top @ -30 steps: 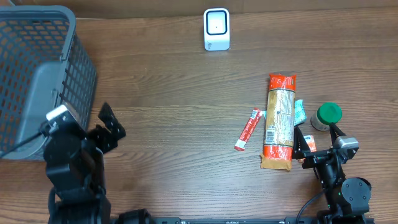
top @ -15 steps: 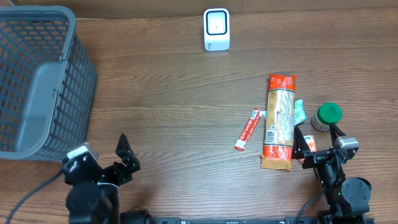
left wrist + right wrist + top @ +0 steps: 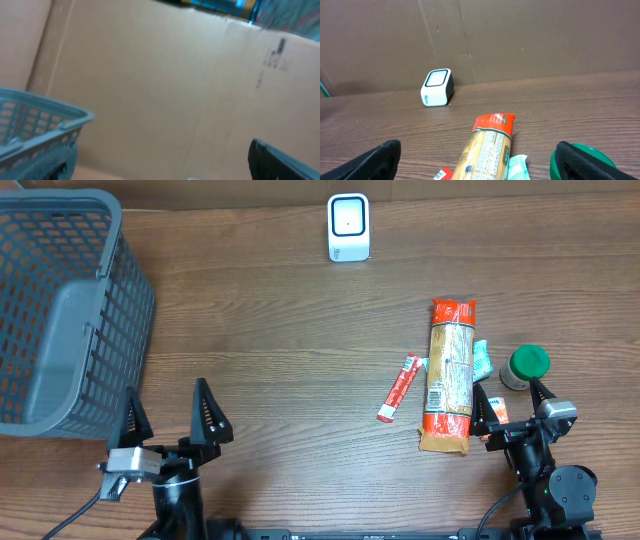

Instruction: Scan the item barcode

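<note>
The white barcode scanner (image 3: 348, 227) stands upright at the far middle of the table and also shows in the right wrist view (image 3: 437, 88). A long orange-ended pasta pack (image 3: 450, 376) lies at the right, with a small red packet (image 3: 398, 388) to its left. My right gripper (image 3: 505, 388) rests open at the near end of the pasta pack (image 3: 487, 150), holding nothing. At the front left, my left gripper (image 3: 165, 390) stands wide open and empty, fingers pointing away from the front edge. Only its one dark finger (image 3: 280, 160) is clear in the left wrist view.
A grey mesh basket (image 3: 60, 310) fills the back left corner, its rim (image 3: 45, 107) in the left wrist view. A teal sachet (image 3: 481, 360) and a green-lidded jar (image 3: 527, 365) sit right of the pasta pack. A cardboard wall backs the table.
My left arm has swung away from the basket's side to the front edge, its open fingers now pointing toward the far side. The right arm and the items have not moved.
</note>
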{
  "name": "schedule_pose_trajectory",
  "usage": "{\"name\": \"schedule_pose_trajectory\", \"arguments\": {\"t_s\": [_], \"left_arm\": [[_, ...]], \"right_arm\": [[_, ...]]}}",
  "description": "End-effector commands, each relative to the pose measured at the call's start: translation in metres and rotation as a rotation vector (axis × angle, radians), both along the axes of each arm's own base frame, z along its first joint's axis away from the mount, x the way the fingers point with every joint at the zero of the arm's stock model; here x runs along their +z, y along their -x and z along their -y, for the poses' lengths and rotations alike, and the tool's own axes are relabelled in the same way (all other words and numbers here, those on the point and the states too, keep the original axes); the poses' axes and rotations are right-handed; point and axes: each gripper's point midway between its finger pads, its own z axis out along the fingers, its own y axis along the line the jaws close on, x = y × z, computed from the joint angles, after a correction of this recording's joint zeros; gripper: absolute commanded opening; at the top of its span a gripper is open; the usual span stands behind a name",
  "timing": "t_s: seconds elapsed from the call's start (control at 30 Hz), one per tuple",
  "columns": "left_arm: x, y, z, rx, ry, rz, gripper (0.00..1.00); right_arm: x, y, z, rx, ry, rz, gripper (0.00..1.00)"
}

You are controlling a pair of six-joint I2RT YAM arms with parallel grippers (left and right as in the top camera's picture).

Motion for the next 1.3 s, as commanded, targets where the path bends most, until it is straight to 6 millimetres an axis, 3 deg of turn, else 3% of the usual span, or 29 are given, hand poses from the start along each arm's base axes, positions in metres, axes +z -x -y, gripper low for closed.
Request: {"name": "schedule_pose_trajectory", "arguments": {"t_s": [0.0,0.1,0.23,0.37,0.77,0.93,1.27], "left_arm": [[-0.017,-0.009,0.009,-0.049,-0.024,0.009,1.0],[-0.034,-0.017,0.009,-0.046,-0.023,0.014,0.99],[-0.073,-0.032,0.007,-0.039,-0.018,-0.018,1.0],[-0.095,-0.039,0.007,-0.04,-0.015,-0.081,1.0],[-0.193,-0.053,0.005,-0.033,-0.005,-0.484,1.0],[-0.196,-0.053,0.009,-0.033,-0.16,-0.508,1.0],[-0.196,-0.053,0.009,-0.031,-0.164,-0.508,1.0]], "right_arm": [[-0.002,-0.001,0.003,-0.013,0.002,0.004,1.0],[-0.002,-0.001,0.003,-0.012,0.002,0.004,1.0],[-0.002,-0.001,0.003,-0.012,0.002,0.004,1.0],[-0.002,-0.001,0.003,-0.012,0.002,0.004,1.0],[-0.002,-0.001,0.003,-0.012,0.002,0.004,1.0],[-0.002,-0.001,0.003,-0.012,0.002,0.004,1.0],[-0.002,-0.001,0.003,-0.012,0.002,0.004,1.0]]}}
